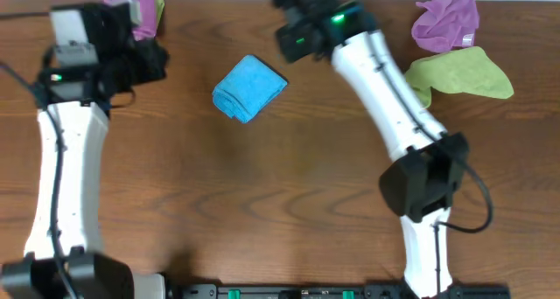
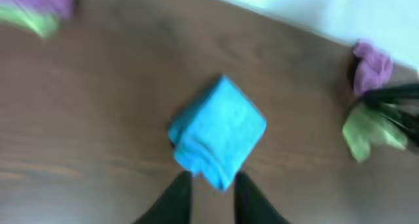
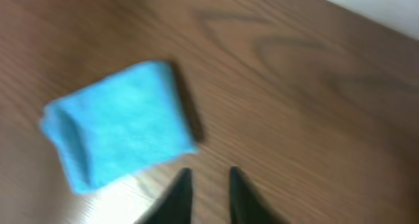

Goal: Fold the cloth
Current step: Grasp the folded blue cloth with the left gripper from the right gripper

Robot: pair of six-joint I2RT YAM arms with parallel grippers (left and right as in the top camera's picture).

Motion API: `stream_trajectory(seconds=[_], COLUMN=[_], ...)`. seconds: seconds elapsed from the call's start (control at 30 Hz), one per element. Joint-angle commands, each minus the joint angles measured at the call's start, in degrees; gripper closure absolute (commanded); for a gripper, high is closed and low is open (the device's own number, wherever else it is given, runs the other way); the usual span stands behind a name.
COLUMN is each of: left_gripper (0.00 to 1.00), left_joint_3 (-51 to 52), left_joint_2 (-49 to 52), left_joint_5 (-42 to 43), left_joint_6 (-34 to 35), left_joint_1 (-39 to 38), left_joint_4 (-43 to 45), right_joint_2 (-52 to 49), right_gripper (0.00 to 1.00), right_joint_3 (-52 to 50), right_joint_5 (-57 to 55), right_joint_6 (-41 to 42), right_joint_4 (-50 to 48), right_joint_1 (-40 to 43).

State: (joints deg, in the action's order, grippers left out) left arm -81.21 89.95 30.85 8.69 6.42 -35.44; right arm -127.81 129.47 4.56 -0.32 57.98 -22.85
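Overhead: bright sky-blue terry cloth [image 1: 249, 87] sits folded up between my left hand [image 1: 156, 63] and right hand [image 3: 209, 175], both slightly apart, empty. Not done yet; I'd grip the cloth with my left hand.

Both arms stretch forward, the right one slanting inward; the left gripper [image 2: 209, 199] and right gripper [image 3: 206, 196] stand narrowly parted, holding nothing.

The cloth [image 1: 249, 87] is showing a solid bright sky blue. The surface [image 1: 262, 203] is showing brown with darker wood grain. Near its far right corner, a purple cloth [image 1: 446, 21] and a lime-green cloth [image 1: 464, 73] are showing plain colour. The left tool [image 2: 211, 181] and the right tool [image 3: 208, 178] are showing black.
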Motion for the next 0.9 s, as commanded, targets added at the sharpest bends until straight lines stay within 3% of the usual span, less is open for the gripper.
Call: stream_trajectory(seconds=[0.0, 0.07, 0.1, 0.23, 0.3, 0.33, 0.4, 0.87], left_gripper=[0.59, 0.53, 0.53, 0.51, 0.44, 0.34, 0.29, 0.13], left_joint_3=[7.2, 11.5, 13.0, 20.2, 23.0, 25.0, 27.5, 32.6], left_joint_2=[2.7, 4.3, 5.0, 7.9, 8.3, 8.5, 9.2, 16.6], left_joint_5=[8.3, 12.9, 14.5, 16.8, 16.8, 16.6, 16.6, 16.2], left_joint_6=[7.3, 10.0, 11.1, 16.8, 19.2, 21.2, 23.1, 27.9], left_joint_1=[0.1, 0.1, 0.1, -0.1, -0.1, -0.1, -0.1, -0.2], left_joint_4=[5.1, 10.0, 11.6, 21.0, 25.7, 28.7, 31.7, 42.4], right_joint_2=[-0.9, -2.4, -3.3, -8.8, -10.8, -12.0, -13.0, -17.6], right_gripper=[0.7, 0.96, 0.99, 0.99, 0.99, 0.99, 0.99, 0.99], right_joint_3=[-0.1, -0.2, -0.2, -0.2, -0.2, -0.2, -0.2, -0.2], right_joint_5=[8.7, 9.6, 9.7, 9.9, 10.0, 10.6, 11.4, 12.8], right_joint_6=[0.0, 0.2, 0.3, 0.8, 2.6, 4.3, 5.8, 8.5], right_joint_4=[0.2, -0.3, -0.6, -4.4, -7.3, -9.6, -11.4, -17.4], right_joint_1=[2.6, 3.4, 3.4, 2.0, 1.4, 1.3, 1.2, -0.7])
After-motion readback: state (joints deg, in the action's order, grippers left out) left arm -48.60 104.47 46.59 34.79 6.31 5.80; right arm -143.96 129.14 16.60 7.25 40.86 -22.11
